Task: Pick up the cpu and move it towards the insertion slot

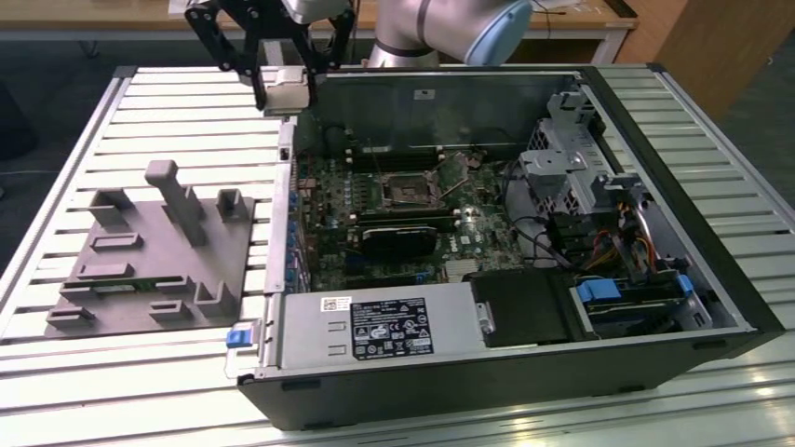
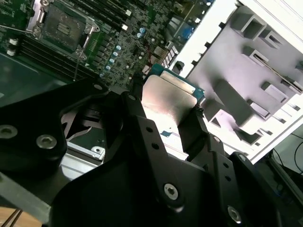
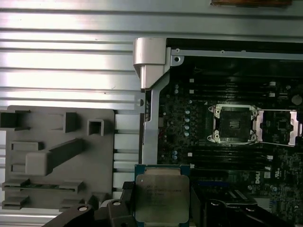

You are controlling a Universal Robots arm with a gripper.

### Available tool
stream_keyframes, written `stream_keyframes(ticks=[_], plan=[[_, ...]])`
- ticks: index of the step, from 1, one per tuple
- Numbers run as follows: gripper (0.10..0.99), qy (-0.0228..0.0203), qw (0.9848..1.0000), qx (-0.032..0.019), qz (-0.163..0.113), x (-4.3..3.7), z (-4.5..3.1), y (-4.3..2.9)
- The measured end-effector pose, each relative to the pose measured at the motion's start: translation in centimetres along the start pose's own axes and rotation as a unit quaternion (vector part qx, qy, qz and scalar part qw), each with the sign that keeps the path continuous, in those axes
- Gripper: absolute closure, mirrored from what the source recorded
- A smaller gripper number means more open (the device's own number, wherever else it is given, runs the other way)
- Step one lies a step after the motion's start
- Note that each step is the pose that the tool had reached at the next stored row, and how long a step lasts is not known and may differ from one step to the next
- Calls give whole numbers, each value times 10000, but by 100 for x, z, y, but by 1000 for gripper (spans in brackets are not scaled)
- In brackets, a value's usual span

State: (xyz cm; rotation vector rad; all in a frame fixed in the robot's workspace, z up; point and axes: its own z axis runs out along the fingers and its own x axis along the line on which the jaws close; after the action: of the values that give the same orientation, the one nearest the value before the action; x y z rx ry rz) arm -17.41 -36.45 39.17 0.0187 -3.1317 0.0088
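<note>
Ribbed metal table (wooden furniture behind)

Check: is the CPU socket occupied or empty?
Empty: the insertion slot shows a bare dark centre; the cpu sits in the gripper.

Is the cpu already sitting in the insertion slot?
No, in the first wrist view the gripper holds the cpu apart from the open insertion slot.

The gripper clamps the cpu — motherboard and grey fixture beyond.
</note>
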Motion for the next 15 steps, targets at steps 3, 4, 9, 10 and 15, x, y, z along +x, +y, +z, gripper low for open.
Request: stream_keyframes(ticks=[3, 4, 9, 10, 15], plan=[[541, 0, 10000, 0, 0, -61, 0, 0], [541, 0, 10000, 0, 0, -82, -1, 0], [541, 0, 10000, 0, 0, -194, -2, -1], [541, 0, 10000, 0, 0, -219, -2, 0], [541, 0, 10000, 0, 0, -354, -3, -1]])
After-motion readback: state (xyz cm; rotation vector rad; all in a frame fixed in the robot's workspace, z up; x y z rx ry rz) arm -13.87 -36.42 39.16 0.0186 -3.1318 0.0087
